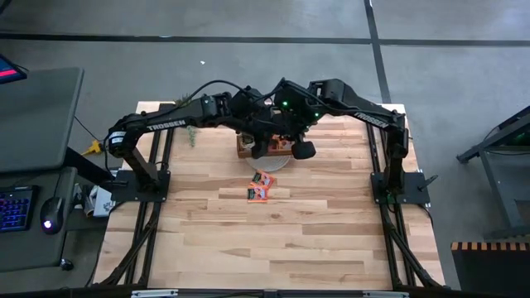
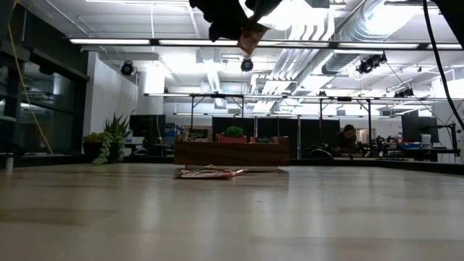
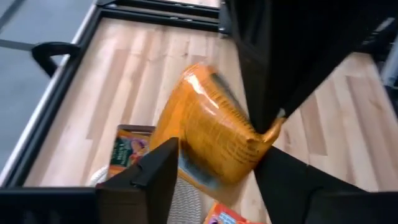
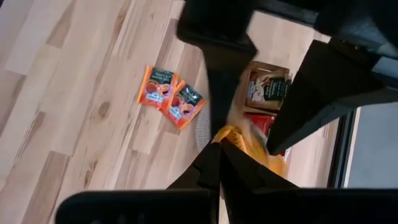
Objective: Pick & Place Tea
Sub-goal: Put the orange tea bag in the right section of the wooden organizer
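An orange tea sachet (image 3: pixel 211 130) hangs in the air over the brown wooden tray (image 1: pixel 243 150) at the table's far middle. My right gripper (image 4: pixel 219 149) is shut on it. My left gripper (image 3: pixel 217 155) is open, with one finger on either side of the same sachet; whether they touch it I cannot tell. Two more orange sachets (image 1: pixel 261 187) lie flat on the table just in front of the tray. Other sachets (image 4: pixel 267 87) stand in the tray's compartments. My right gripper pinches the orange sachet by one corner (image 3: pixel 268 134) between its two shut fingers, coming from above and slanting down. The sachet is lifted clear above the tray and hangs tilted below the fingers, its foil face bulging.
A round grey mat (image 4: pixel 202 129) lies under the tray's near side. A small potted plant (image 2: pixel 112 138) stands at the far left of the table. The near half of the wooden table (image 1: pixel 273 248) holds nothing that shows. A person sits in the room beyond (image 2: pixel 348 138).
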### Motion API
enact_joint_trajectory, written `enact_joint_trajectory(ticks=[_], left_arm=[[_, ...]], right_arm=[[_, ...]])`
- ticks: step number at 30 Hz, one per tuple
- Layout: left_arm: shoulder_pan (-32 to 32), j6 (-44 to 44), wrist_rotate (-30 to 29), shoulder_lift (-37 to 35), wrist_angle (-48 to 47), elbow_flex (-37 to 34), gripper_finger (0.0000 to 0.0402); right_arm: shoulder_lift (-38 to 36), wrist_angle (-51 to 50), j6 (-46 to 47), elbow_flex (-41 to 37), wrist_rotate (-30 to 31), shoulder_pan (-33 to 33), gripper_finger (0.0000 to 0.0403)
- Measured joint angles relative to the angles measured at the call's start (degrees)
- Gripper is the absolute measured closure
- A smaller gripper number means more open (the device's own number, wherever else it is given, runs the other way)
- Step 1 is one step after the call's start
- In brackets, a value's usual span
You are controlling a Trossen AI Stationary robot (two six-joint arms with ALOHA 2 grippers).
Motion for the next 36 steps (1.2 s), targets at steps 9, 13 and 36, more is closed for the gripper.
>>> enact_joint_trajectory(ticks=[9, 13, 36], left_arm=[[-0.04, -0.25, -2.58, 0.00, -0.05, 0.00, 0.0359], [-0.04, 0.01, -2.62, 0.04, -0.35, 0.00, 0.0390], [0.89, -0.53, -6.24, 0.02, 2.40, -1.97, 0.0401]], right_arm=[[0.02, 0.08, -0.02, -0.03, -0.04, -0.04, 0.0403], [0.02, 0.36, 0.45, -0.03, 0.02, -0.02, 0.0403], [-12.44, 0.59, 6.41, -0.04, 3.57, -8.09, 0.0321]])
